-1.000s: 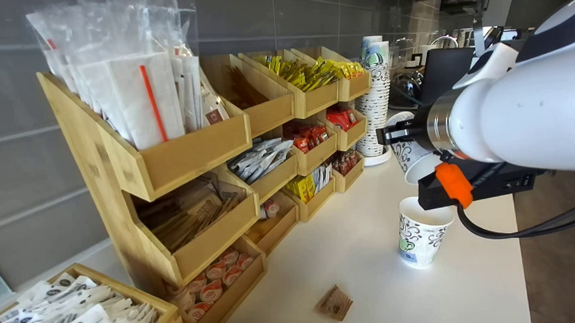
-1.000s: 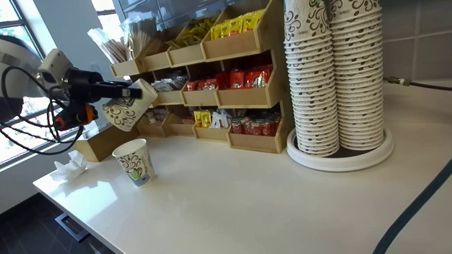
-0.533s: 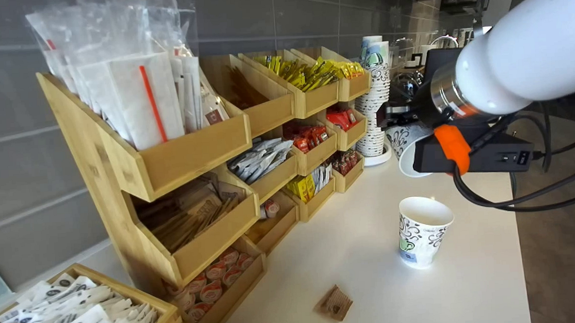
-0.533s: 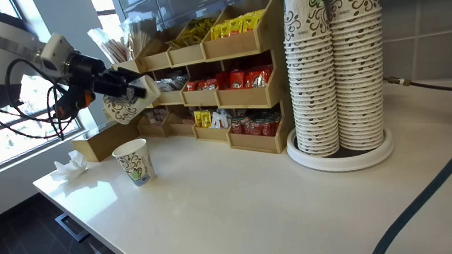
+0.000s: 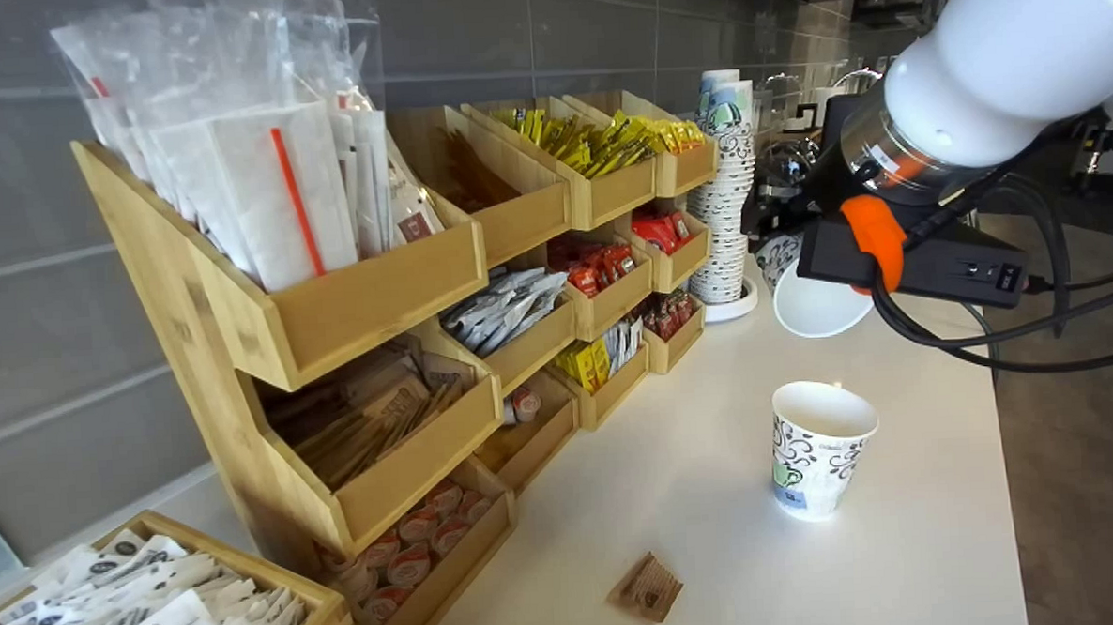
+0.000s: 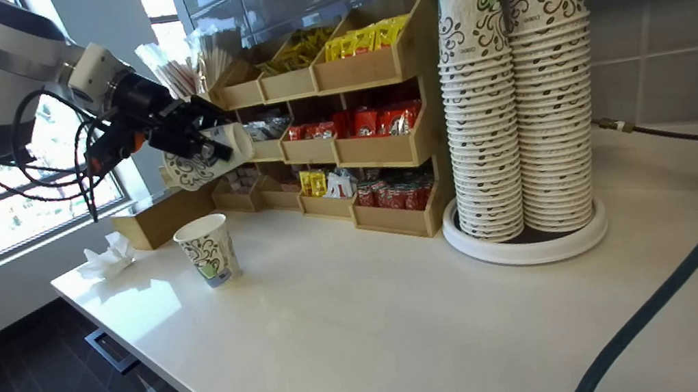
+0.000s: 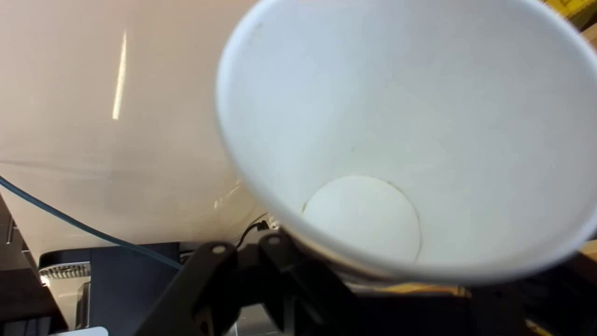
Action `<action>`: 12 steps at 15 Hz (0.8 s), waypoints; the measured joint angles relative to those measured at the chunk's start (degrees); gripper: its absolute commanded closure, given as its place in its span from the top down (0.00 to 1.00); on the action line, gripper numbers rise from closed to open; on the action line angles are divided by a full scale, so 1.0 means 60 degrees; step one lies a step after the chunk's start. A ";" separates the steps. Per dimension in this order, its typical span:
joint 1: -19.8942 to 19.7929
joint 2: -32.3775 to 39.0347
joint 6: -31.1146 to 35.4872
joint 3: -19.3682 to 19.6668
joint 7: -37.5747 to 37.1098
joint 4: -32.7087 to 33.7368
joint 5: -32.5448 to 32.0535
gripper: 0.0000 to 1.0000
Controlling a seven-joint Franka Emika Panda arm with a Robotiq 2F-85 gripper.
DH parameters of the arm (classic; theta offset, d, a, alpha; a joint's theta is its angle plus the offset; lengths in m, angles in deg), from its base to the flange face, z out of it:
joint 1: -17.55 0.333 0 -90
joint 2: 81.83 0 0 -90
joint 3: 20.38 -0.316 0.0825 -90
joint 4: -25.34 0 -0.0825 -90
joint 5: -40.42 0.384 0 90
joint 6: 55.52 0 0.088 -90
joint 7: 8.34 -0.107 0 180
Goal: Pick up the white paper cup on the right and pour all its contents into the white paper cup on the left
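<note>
My gripper (image 6: 216,133) is shut on the side of a white patterned paper cup (image 6: 191,167), held in the air. The held cup is close to lying on its side, its mouth tipped a little down. In an exterior view its white inside (image 5: 821,303) faces the camera. In the wrist view the held cup (image 7: 419,107) fills much of the picture; its bottom shows bare, with a faint brownish edge. A second white patterned cup (image 5: 821,456) stands upright on the counter below; it also shows in an exterior view (image 6: 208,250). Its contents cannot be made out.
A wooden rack (image 5: 382,306) with packets stands along the wall. Tall stacks of cups (image 6: 485,134) stand on a white round tray (image 6: 530,253). A brown packet (image 5: 650,587) and a crumpled napkin (image 6: 108,258) lie on the counter (image 6: 342,335). A blue cord (image 6: 687,280) crosses one corner.
The gripper has stayed at about the same height and the wrist has turned. The held cup has swung from steeply mouth-down to nearly horizontal and shifted slightly away from above the standing cup, which has not moved.
</note>
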 measured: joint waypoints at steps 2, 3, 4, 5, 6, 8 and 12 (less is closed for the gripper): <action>0.0000 0.0000 0.0003 0.0000 0.0000 0.0000 0.0006 0.42; 0.0000 0.0000 0.0004 0.0000 0.0000 0.0000 0.0010 0.42; -0.0032 0.0001 0.0004 -0.0005 0.0000 0.0000 0.0020 0.42; -0.0107 0.0001 0.0072 0.0021 0.0014 0.0000 0.0265 0.42; -0.0190 0.0001 0.0202 0.0118 0.0073 -0.0004 0.0678 0.42; -0.0429 -0.0003 0.0634 0.0442 0.0438 -0.0046 0.1578 0.42; -0.1095 -0.0052 0.1305 0.1053 0.1461 -0.0343 0.3671 0.42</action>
